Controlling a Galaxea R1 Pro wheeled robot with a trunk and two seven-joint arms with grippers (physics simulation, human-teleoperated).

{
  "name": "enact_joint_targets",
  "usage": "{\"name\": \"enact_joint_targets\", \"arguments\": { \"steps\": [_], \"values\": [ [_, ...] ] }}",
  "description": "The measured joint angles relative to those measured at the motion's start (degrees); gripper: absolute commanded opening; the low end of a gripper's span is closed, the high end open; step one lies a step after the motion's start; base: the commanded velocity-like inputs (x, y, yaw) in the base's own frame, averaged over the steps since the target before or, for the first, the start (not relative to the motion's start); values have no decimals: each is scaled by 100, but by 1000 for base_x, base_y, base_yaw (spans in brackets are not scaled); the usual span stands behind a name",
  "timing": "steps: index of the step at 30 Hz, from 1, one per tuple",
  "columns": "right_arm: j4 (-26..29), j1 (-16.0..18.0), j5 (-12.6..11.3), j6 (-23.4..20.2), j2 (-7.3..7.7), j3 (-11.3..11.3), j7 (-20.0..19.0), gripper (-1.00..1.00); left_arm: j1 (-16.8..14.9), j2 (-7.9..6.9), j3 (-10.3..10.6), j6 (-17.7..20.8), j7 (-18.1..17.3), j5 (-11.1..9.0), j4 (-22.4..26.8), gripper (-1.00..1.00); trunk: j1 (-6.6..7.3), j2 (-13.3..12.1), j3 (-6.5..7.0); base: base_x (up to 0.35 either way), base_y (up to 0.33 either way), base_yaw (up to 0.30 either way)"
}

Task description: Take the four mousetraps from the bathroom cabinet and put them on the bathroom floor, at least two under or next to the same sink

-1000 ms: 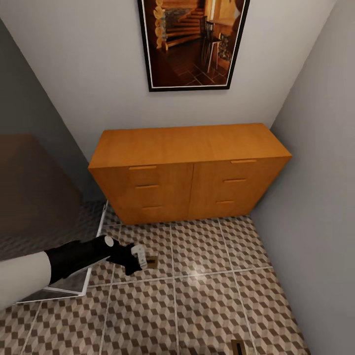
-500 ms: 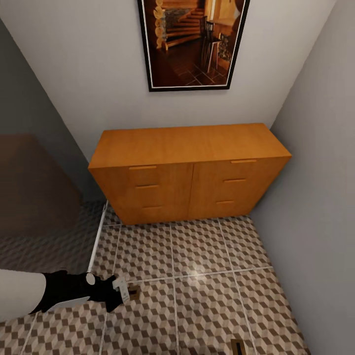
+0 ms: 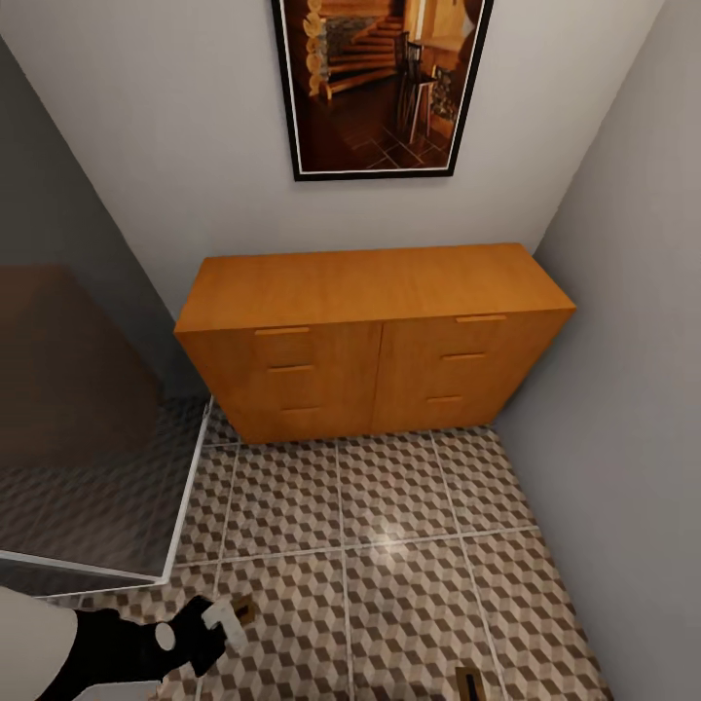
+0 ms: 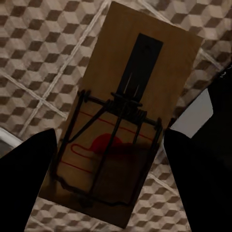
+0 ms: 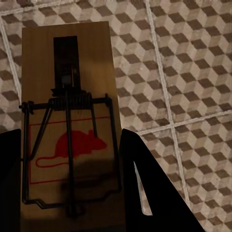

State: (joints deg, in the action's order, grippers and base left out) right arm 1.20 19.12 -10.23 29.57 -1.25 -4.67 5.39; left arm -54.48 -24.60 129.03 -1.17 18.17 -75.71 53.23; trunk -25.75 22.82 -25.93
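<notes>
Reaching low at the head view's bottom-left corner, the left claw (image 3: 226,623) is clenched on a mousetrap (image 3: 243,611), whose brown end pokes out to the right of the white fingertips above the bathroom floor (image 3: 409,574). From the left wrist, that mousetrap (image 4: 126,116) sits between the two dark fingers (image 4: 26,183), its long axis running along them and slightly tilted, the dark metal bar toward the far end and the red mark near the claw. Since a second ago the left arm has drawn back and down from mid-floor toward the frame's lower edge, carrying the trap with it.

Behind, the cabinet (image 3: 375,336) stands against the wall under a framed picture (image 3: 380,83), all six drawers closed, top bare.

At the head view's lower right edge a second mousetrap (image 3: 471,684) appears. From the right wrist, the right claw (image 5: 72,193) grasps this mousetrap (image 5: 70,116) lengthwise, red mouse emblem nearest the fingers, over the tiles.
</notes>
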Motion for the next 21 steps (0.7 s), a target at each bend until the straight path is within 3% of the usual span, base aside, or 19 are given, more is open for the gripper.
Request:
{"name": "enact_joint_targets", "arguments": {
  "steps": [2, 6, 8, 13, 16, 17, 18, 19, 21],
  "values": [
    [4, 0, 0, -2, 2, 4, 8, -100, 51, 26, 117, -317, 292, -277, 83, -100, 0, 0, 0, 0, 0, 0],
    [49, 0, 1, -24, 14, 18, 26, -100, 144, 110, 412, -1856, 1125, -1299, 204, -100, 0, 0, 0, 0, 0, 0],
    [133, 0, 4, -31, 17, 19, 49, -100, 202, 119, 446, -2155, 1371, -1596, 220, -100, 0, 0, 0, 0, 0, 0],
    [505, 0, 15, -88, 20, 25, 274, -100, 393, 155, 476, -2519, 1691, -1989, 206, -100, 0, 0, 0, 0, 0, 0],
    [726, 0, 20, -269, 19, 23, 409, -100, 480, 241, 481, -2932, 2068, -2354, 195, -100, 0, 0, 0, 0, 0, 0],
    [930, 1, 27, -551, 20, 16, 447, -100, 524, 386, 484, -3395, 2523, -2778, 194, -100, 0, 0, 0, 0, 0, 0],
    [994, 0, 26, -639, 20, 18, 453, -100, 534, 443, 485, -3532, 2645, -2895, 194, -100, 0, 0, 0, 0, 0, 0],
    [1167, 1, 31, -860, 20, 15, 461, -100, 576, 615, 486, -3858, 2950, -3109, 174, -100, 0, 0, 0, 0, 0, 0],
    [1387, 1, 44, -1060, 19, 16, 465, -100, 702, 821, 485, -4263, 3361, -3281, -64, -100, 0, 0, 0, 0, 0, 0]
  ]
}}
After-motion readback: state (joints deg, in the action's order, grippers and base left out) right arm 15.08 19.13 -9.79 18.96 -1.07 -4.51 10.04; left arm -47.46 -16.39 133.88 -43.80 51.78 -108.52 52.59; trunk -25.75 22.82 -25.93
